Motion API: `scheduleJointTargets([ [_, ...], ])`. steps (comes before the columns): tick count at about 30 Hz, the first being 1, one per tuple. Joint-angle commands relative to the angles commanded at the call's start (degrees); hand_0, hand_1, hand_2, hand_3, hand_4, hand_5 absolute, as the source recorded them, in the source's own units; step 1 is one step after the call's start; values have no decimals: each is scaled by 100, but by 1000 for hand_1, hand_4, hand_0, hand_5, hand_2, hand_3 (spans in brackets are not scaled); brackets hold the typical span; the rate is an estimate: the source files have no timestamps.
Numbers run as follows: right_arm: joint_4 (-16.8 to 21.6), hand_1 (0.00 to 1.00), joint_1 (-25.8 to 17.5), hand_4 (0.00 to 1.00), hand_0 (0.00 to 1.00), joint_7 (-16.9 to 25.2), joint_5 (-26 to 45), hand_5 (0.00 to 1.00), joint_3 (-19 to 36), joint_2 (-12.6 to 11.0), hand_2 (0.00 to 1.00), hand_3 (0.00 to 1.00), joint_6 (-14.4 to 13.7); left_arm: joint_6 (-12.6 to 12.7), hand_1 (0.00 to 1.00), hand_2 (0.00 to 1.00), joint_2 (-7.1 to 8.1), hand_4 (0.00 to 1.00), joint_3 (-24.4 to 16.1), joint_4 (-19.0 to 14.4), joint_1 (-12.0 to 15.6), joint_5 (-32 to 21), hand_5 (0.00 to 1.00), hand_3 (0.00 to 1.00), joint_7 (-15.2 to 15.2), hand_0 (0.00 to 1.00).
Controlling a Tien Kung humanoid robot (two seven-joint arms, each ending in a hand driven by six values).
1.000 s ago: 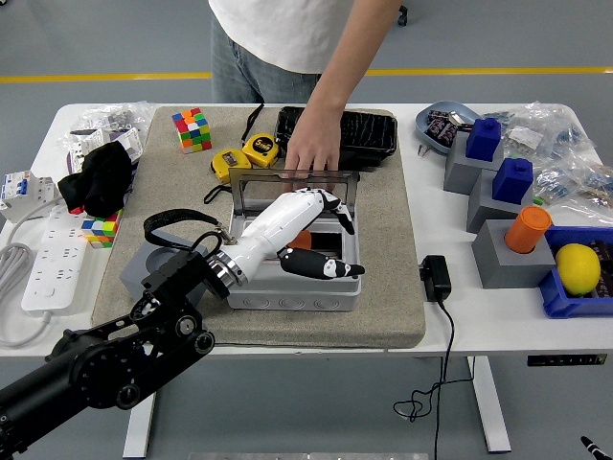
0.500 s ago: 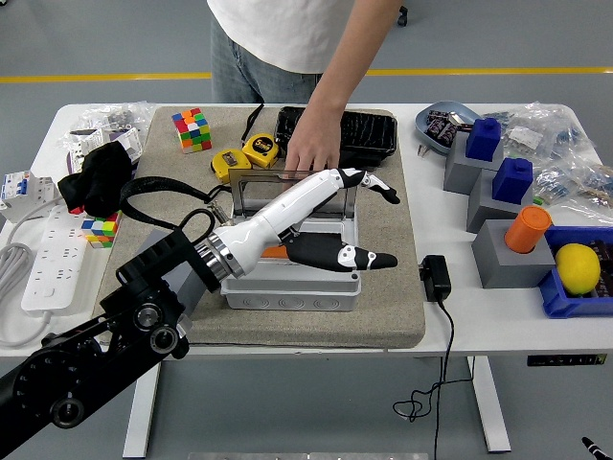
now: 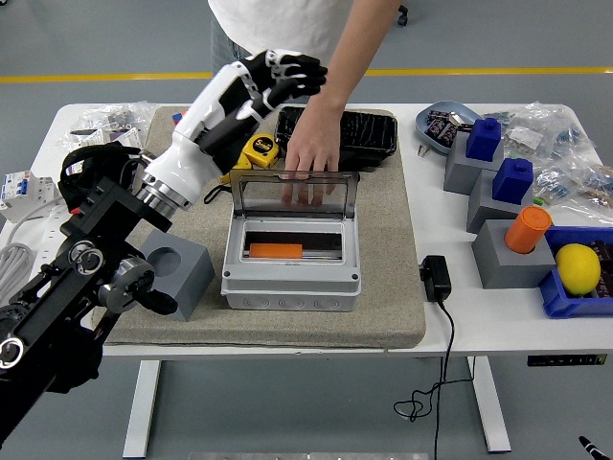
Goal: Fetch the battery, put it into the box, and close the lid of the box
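The robot's left hand (image 3: pixel 273 75) is raised high above the table, its white and black fingers (image 3: pixel 299 69) loosely curled and holding nothing. The right hand is out of view except for a fingertip in the bottom right corner.

Below these fingers and toward the near edge sits the grey box (image 3: pixel 292 278) on a tan mat (image 3: pixel 383 297). Its transparent lid (image 3: pixel 292 192) stands upright at the far side of the box, hinged along the back. That lid is the nearest task item to the fingers, directly below them and a little toward the robot. Its long axis runs left to right across the table.

A person stands at the far side. The person's hand (image 3: pixel 313 151) rests on the top edge of the lid, just beside and below the robot's fingers, apparently steadying it.

Inside the open box, lower still and nearer the robot, the orange battery (image 3: pixel 276 251) lies flat in the left part of the tray, its long axis also left to right. So the placing step looks done, and closing the lid appears to remain.

To shut it, the fingers would probably need to drop behind the lid's top edge and push it forward and down. The person's hand occupies that same edge, so a collision seems a risk.

Left of the box stands a grey block (image 3: pixel 172 278); a yellow tape measure (image 3: pixel 259 149) lies below the robot's wrist.
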Motion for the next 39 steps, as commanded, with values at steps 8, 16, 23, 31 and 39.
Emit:
scheduleJointTargets([
  [8,8,779,14,998,810,-1,-10,998,-2,-8,754,766,8,684,836,763,95,998,115,702,-172,1792,830,713,106,872],
  [16,5,778,11,998,811,-2,2,998,-28,-24,752,766,9,421,998,963,223,998,368,1260,-349,3692,998,879,579,998],
  [23,6,778,0,998,810,0,-1,998,-28,-31,752,766,11,-153,998,971,360,998,701,1276,-434,5405,998,856,1071,998],
  [31,5,778,10,998,810,3,2,998,-31,-38,752,766,9,-397,998,959,468,998,949,1190,-462,6841,998,793,1180,998],
  [39,6,777,16,998,809,1,-4,998,-9,-40,750,766,6,-578,998,913,569,998,1175,1173,-496,6841,998,757,1247,998],
])
